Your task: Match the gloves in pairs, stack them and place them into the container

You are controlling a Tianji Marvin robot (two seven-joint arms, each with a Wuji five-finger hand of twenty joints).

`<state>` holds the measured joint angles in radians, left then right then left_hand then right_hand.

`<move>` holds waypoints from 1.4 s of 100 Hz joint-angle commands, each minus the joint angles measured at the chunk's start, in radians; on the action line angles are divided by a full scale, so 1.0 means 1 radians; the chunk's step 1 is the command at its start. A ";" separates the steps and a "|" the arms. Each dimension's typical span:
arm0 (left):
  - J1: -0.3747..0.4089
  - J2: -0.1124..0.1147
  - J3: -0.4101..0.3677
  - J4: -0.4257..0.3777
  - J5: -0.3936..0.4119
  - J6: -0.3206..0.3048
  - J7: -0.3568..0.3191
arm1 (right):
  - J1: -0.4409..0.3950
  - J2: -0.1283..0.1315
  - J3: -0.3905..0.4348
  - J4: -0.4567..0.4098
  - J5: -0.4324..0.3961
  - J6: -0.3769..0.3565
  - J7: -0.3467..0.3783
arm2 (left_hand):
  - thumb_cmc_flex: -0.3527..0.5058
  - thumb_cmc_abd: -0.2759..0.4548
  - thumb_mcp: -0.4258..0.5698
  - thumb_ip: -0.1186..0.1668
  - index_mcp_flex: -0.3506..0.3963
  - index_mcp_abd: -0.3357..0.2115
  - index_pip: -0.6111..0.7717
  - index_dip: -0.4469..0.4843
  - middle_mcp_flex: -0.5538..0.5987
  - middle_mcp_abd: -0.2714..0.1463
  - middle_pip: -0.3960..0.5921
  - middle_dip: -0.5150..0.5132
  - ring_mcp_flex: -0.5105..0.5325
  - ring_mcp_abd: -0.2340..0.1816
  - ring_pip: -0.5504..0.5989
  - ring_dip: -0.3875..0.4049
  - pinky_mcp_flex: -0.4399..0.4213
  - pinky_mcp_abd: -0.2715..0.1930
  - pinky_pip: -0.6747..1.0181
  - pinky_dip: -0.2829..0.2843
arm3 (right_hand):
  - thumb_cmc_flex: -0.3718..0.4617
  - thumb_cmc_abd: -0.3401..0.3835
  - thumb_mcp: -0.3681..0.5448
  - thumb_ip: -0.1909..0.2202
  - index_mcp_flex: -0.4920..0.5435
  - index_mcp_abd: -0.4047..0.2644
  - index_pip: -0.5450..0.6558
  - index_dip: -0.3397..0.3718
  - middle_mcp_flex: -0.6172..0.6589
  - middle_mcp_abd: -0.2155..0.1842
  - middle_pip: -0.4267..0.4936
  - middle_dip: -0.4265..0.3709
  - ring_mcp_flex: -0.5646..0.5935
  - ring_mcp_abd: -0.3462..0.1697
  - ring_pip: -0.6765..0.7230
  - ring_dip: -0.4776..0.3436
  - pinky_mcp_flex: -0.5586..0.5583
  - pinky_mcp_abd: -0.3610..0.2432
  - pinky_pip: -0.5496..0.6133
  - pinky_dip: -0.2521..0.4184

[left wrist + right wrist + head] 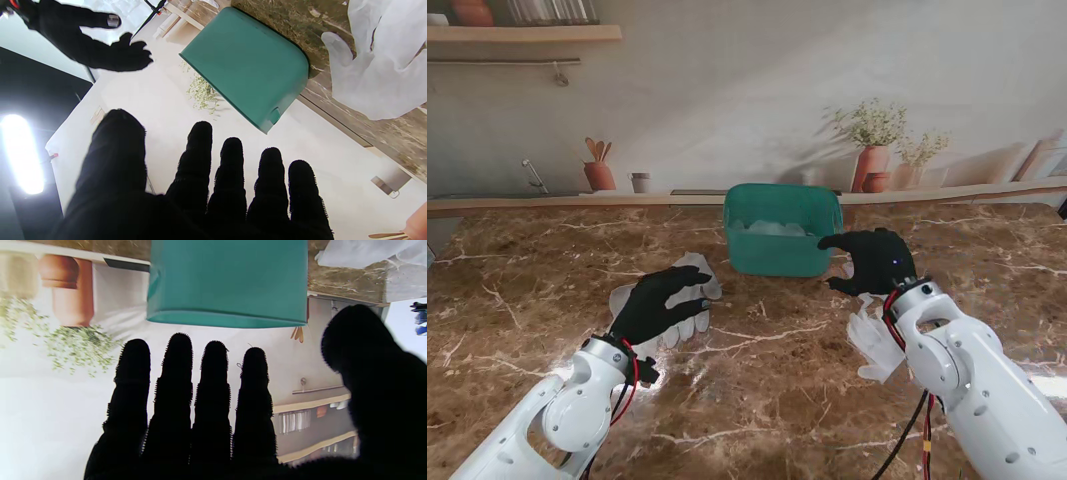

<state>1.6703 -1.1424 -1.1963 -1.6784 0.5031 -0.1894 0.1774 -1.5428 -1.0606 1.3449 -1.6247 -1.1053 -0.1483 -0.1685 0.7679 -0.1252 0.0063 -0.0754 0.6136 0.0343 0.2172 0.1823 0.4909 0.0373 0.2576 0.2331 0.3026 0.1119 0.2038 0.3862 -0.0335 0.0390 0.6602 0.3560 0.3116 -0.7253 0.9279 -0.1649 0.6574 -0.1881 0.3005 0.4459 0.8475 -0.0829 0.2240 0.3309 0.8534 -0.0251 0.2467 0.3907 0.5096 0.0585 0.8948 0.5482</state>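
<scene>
Stand view: the translucent gloves (pixel 689 288) lie flat on the bench (pixel 767 400) to the left of the green container (pixel 782 230) and nearer to me than it, with what looks like more pale glove material already inside the container. A second pair of translucent gloves (pixel 874 345) lies nearer to me than the container's right end, partly hidden by the right forearm. The left hand (pixel 655 302) hovers spread above the left gloves, fingers extended and apart, gripping nothing that can be confirmed. In the left wrist view the same gloves (pixel 380 63) appear beside the container (pixel 248 63), their fingers splayed, so the long axis runs roughly from the hand toward the container's left end. The right hand (pixel 872 262) hangs just beside the container's right wall, fingers loosely curled and apart, holding nothing; the right wrist view shows its fingers (pixel 176 380) straight and bare before the container wall (pixel 227 280). Judgement: the left hand is nearer the left gloves, the right hand nearer the right pair, and pairing is not finished. The bench is glossy brown marble with pale veins and glare. Behind the container stands a printed kitchen backdrop (pixel 727 100).
</scene>
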 commanded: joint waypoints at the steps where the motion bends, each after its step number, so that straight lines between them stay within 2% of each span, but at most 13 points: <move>1: -0.008 -0.004 0.004 0.011 -0.002 -0.015 0.004 | -0.070 -0.002 0.020 -0.010 -0.001 0.031 0.002 | -0.022 0.044 -0.036 0.027 -0.022 0.011 -0.017 -0.013 -0.040 -0.014 -0.028 -0.015 -0.036 -0.056 -0.011 -0.019 -0.003 -0.034 0.018 -0.016 | -0.018 0.012 -0.010 0.039 0.016 0.020 0.005 -0.009 0.013 -0.004 -0.010 -0.007 0.006 -0.012 -0.007 -0.017 0.001 -0.011 -0.010 -0.023; 27: -0.023 -0.003 0.005 0.031 -0.017 -0.059 -0.006 | -0.165 -0.005 0.062 -0.023 -0.020 0.110 -0.013 | -0.039 0.049 -0.033 0.031 -0.040 0.000 -0.030 -0.020 -0.053 -0.016 -0.048 -0.027 -0.047 -0.064 -0.042 -0.030 -0.006 -0.016 -0.034 -0.040 | -0.009 0.010 -0.015 0.040 0.025 0.027 0.011 -0.008 0.020 -0.003 -0.009 -0.002 0.014 -0.009 -0.001 -0.015 0.007 -0.002 0.002 -0.025; 78: -0.043 -0.005 0.014 0.077 -0.048 -0.093 -0.010 | -0.208 -0.005 0.103 -0.019 -0.084 0.256 -0.019 | -0.023 0.052 -0.031 0.030 -0.032 0.004 -0.030 -0.016 -0.049 -0.010 -0.057 -0.034 -0.044 -0.061 -0.057 -0.032 -0.005 -0.008 -0.072 -0.044 | -0.007 0.009 0.017 0.036 0.060 0.042 0.040 0.003 0.070 -0.001 0.026 0.027 0.062 -0.003 0.045 0.018 0.026 0.021 0.055 -0.008; 97: -0.048 0.000 0.004 0.093 -0.066 -0.119 -0.038 | -0.226 -0.007 0.100 -0.027 -0.119 0.358 -0.010 | -0.020 0.058 -0.031 0.030 -0.032 0.006 -0.033 -0.015 -0.048 -0.010 -0.061 -0.036 -0.047 -0.064 -0.061 -0.033 -0.007 -0.007 -0.082 -0.042 | -0.011 0.025 -0.014 0.041 0.100 0.060 0.092 0.034 0.119 0.007 0.064 0.070 0.113 0.009 0.109 0.067 0.071 0.024 0.158 0.024; 105: -0.050 -0.002 0.001 0.096 -0.059 -0.129 -0.026 | -0.232 -0.007 0.090 -0.031 -0.159 0.431 -0.012 | -0.019 0.055 -0.032 0.030 -0.021 0.005 -0.029 -0.013 -0.041 -0.011 -0.058 -0.035 -0.039 -0.061 -0.058 -0.032 -0.004 -0.005 -0.085 -0.040 | -0.014 0.007 -0.001 0.038 0.138 0.070 0.152 0.085 0.165 0.011 0.117 0.120 0.157 0.008 0.174 0.113 0.103 0.022 0.229 0.041; 117: -0.052 -0.003 -0.001 0.098 -0.057 -0.142 -0.020 | -0.233 -0.008 0.067 -0.023 -0.207 0.547 -0.005 | -0.018 0.057 -0.032 0.030 -0.021 0.003 -0.029 -0.012 -0.041 -0.010 -0.059 -0.036 -0.039 -0.064 -0.060 -0.032 -0.005 -0.003 -0.086 -0.036 | -0.016 -0.032 0.044 0.026 0.138 0.096 0.135 0.117 0.187 0.006 0.197 0.220 0.181 0.000 0.319 0.223 0.116 0.016 0.308 0.062; 130: -0.049 -0.004 -0.006 0.098 -0.061 -0.153 -0.016 | -0.227 -0.009 0.035 0.000 -0.228 0.661 0.027 | -0.016 0.057 -0.033 0.029 -0.018 0.002 -0.027 -0.009 -0.039 -0.012 -0.059 -0.036 -0.037 -0.068 -0.060 -0.032 -0.005 -0.002 -0.088 -0.032 | -0.018 -0.053 0.061 0.018 0.089 0.126 0.049 0.066 0.190 -0.036 0.356 0.384 0.153 -0.023 0.534 0.365 0.100 0.020 0.363 0.101; 140: -0.046 -0.006 -0.010 0.099 -0.063 -0.156 -0.010 | -0.213 -0.009 0.006 0.030 -0.223 0.722 0.054 | -0.016 0.056 -0.033 0.029 -0.015 0.002 -0.025 -0.008 -0.036 -0.012 -0.059 -0.036 -0.035 -0.070 -0.061 -0.033 -0.005 -0.001 -0.089 -0.030 | -0.032 -0.055 0.059 0.013 0.072 0.134 0.041 0.041 0.169 -0.051 0.437 0.482 0.108 -0.035 0.632 0.431 0.070 0.027 0.372 0.128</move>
<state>1.6178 -1.1458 -1.2029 -1.5823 0.4421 -0.3417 0.1594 -1.7550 -1.0635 1.3660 -1.6350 -1.3363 0.5535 -0.1482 0.7489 -0.1134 0.0063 -0.0750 0.6148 0.0399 0.2086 0.1805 0.4734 0.0373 0.2239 0.2081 0.2869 0.1005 0.1823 0.3651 -0.0335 0.0396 0.5979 0.3193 0.3122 -0.7613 0.9636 -0.1649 0.7580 -0.0848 0.3584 0.5042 1.0314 -0.1070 0.6137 0.7654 0.9957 -0.0386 0.8297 0.7803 0.6026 0.0720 1.2304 0.6442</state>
